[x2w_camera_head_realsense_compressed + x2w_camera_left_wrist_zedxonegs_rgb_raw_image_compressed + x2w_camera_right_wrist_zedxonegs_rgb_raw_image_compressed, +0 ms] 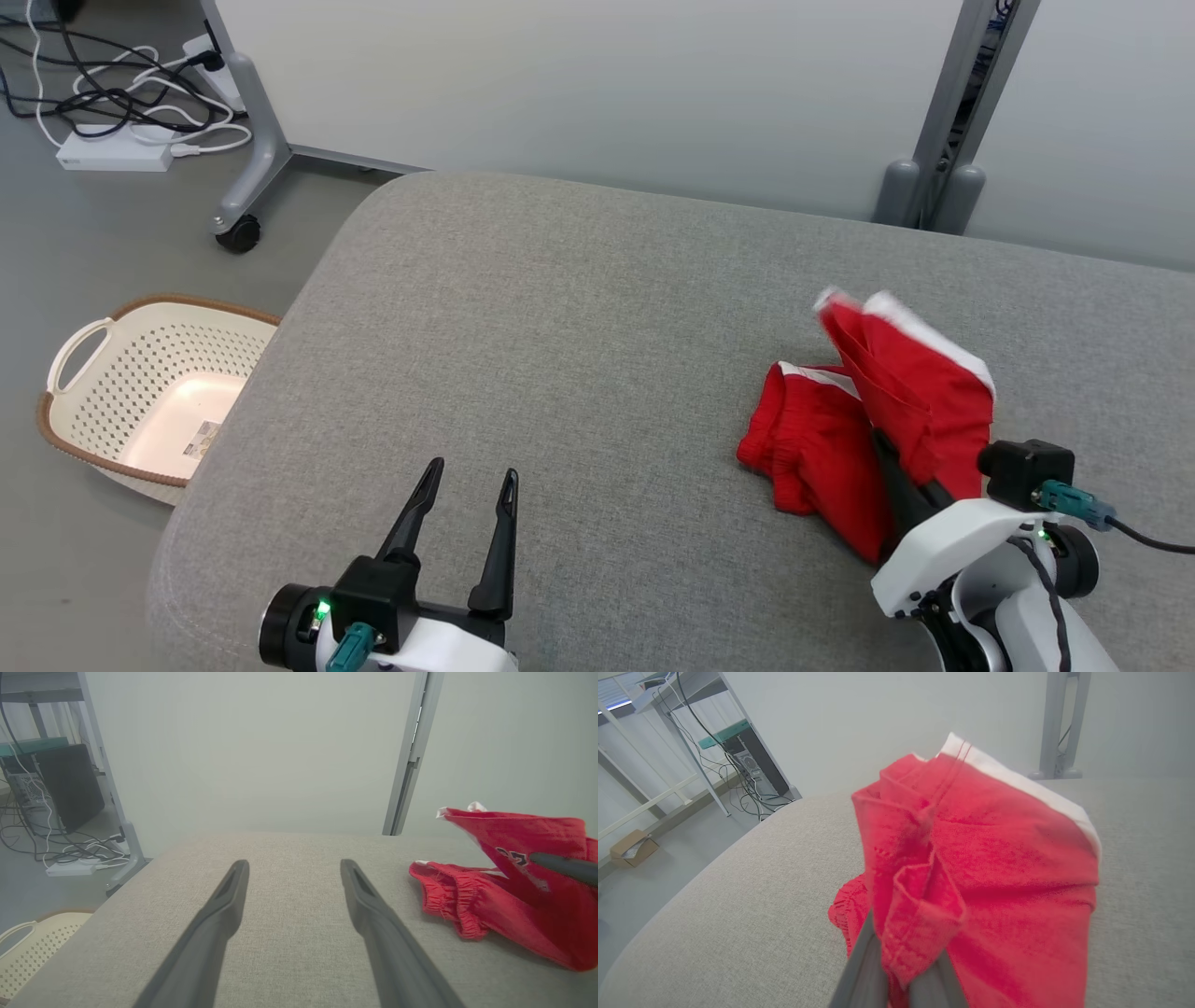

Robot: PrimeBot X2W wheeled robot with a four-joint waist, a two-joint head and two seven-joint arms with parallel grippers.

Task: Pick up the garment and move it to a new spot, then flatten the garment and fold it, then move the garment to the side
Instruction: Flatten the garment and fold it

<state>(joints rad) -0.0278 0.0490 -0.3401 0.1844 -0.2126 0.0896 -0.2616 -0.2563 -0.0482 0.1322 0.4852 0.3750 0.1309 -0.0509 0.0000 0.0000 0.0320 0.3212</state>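
- Left end effector (472, 471), nearest you at the lower left, hangs over bare cushion (560, 327) with its fingers spread and nothing between them. Park it there until the cloth is set down; it has no job in the lift.
- Right end effector (887, 448) is clenched on a bunched fold of the red garment (812, 439). In the right wrist view the cloth is pinched between both fingers. The bite looks small, so lift slowly and without jerks.
- You find the garment on the right part of the cushion. One portion, with the white hem uppermost, is raised by the grip. The gathered waistband lies crumpled on the fabric just to its left.
- Raise the arm until that trailing waistband clears the surface before you carry it sideways; dragging it would likely bunch it further.
- Aim for the open middle of the cushion, where both arms should reach for the flattening.
- Beyond the cushion's left edge a pale basket (112, 392) sits on the floor. Stop well short of that edge so the cloth cannot slide off.
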